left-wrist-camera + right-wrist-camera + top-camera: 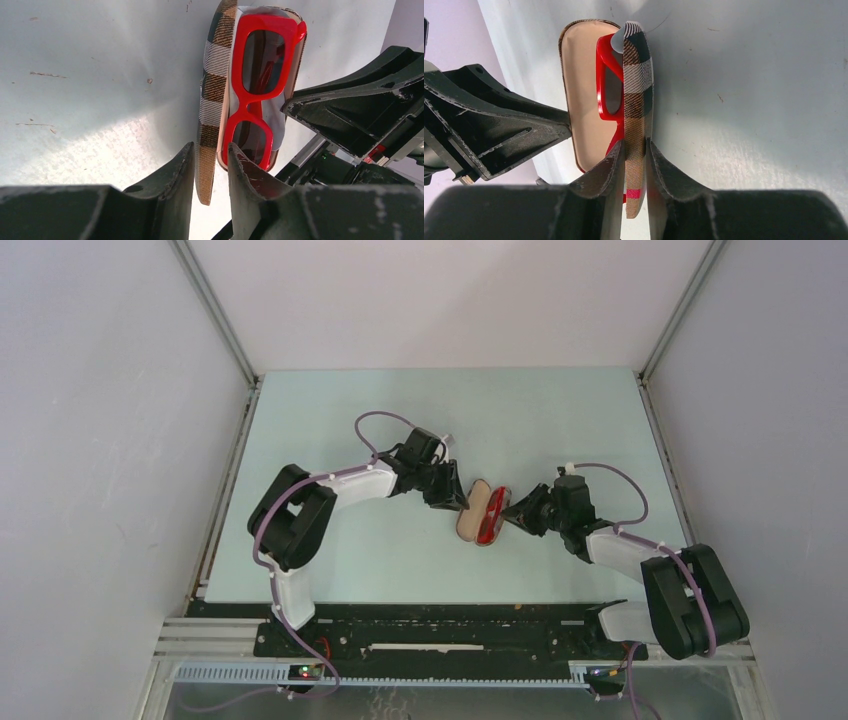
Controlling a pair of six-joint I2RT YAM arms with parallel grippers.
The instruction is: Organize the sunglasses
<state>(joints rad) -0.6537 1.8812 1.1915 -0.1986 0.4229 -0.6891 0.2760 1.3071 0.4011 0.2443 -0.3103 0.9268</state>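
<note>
- While the brown plaid case (pixel 468 512) lies open near the middle of the surface (pixel 340 420), the sunglasses (pixel 493 525) rest inside it, in the half toward 3 o'clock.
- From the left wrist view, the red frame and dark lenses lie on a pale cloth (pixel 274 117) lining that half.
- The left gripper (pixel 455 498) reaches in from 9 o'clock. Its fingers (pixel 180 185) are still slightly open around the case's plaid wall, just beside the frame.
- The right gripper (pixel 512 515) reaches in from 3 o'clock and is pressed tight on the opposite plaid wall. In its wrist view the sunglasses sit at that wall's 9 o'clock side, with tan lining beyond them.
- Both grippers face each other across the case, near but apart.
</note>
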